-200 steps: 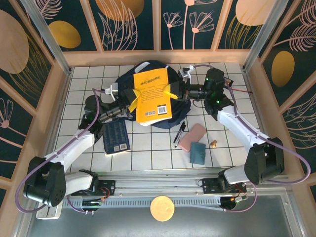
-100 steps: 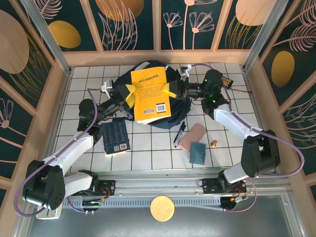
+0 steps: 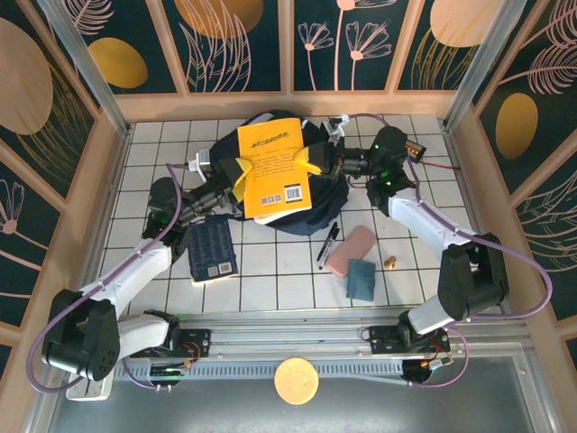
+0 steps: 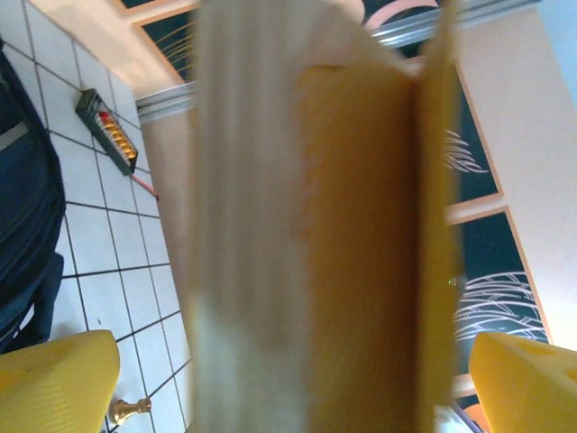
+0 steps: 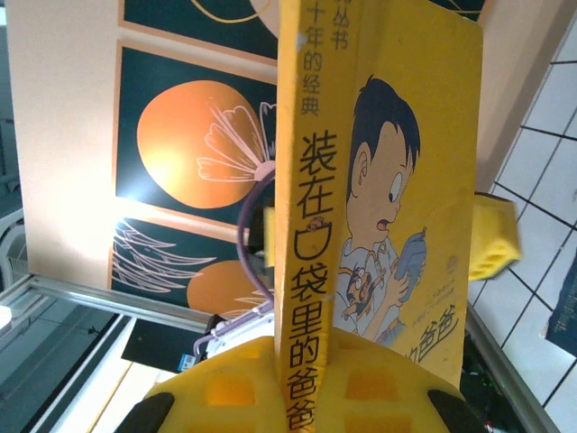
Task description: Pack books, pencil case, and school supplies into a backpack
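Observation:
My right gripper [image 3: 315, 163] is shut on the spine of the yellow book [image 3: 270, 170], holding it raised over the navy backpack [image 3: 317, 209]. In the right wrist view the spine [image 5: 311, 225] is pinched between the pads [image 5: 225, 388]. My left gripper [image 3: 238, 176] stands open at the book's opposite edge. Its fingers [image 4: 54, 383] sit far apart, with the page edge [image 4: 270, 253] between them and untouched. The navy book [image 3: 212, 250], black pen [image 3: 328, 244], pink pencil case [image 3: 352, 250] and teal item [image 3: 362, 278] lie on the tiles.
A small brass object [image 3: 391, 262] sits right of the pencil case. A black strip with orange pieces [image 4: 108, 131] lies by the far right wall. Wooden walls ring the tiled table [image 3: 270, 280], and the arm bases stand at its near edge.
The yellow book has shifted a little toward the far wall and left over the backpack. Both grippers went with it; neither changed its opening.

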`<state>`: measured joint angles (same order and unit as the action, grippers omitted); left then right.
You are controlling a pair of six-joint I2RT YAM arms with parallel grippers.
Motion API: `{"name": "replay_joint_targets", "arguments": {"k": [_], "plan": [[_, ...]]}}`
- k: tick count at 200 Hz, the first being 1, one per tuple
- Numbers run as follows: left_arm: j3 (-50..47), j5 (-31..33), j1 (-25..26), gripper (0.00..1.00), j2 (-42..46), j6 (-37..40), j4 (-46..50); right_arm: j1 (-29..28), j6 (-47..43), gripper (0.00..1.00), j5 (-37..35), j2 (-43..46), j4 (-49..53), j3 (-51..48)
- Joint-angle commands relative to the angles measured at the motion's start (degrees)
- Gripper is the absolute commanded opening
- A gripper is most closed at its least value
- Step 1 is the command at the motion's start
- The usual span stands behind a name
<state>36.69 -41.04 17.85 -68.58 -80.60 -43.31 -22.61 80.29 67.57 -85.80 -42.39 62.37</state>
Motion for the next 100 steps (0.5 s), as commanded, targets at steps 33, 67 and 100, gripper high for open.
{"name": "replay_joint_targets", "arguments": {"k": [33, 67, 100], "plan": [[4.3, -1.2, 0.0, 0.99, -3.5, -7.5, -14.1, -1.6, 7.6, 0.00, -0.8, -2.3, -15.3, 2.7], [3.0, -0.8, 0.0, 0.99, -3.4, -11.1, -19.5, -1.3, 6.6, 0.00, -1.1, -4.3, -15.5, 1.2], [3.1, -1.7, 0.0, 0.99, -2.6, -11.0, -18.8, -0.2, -2.4, 0.00, -1.3, -4.2, -3.8, -0.5]]}}
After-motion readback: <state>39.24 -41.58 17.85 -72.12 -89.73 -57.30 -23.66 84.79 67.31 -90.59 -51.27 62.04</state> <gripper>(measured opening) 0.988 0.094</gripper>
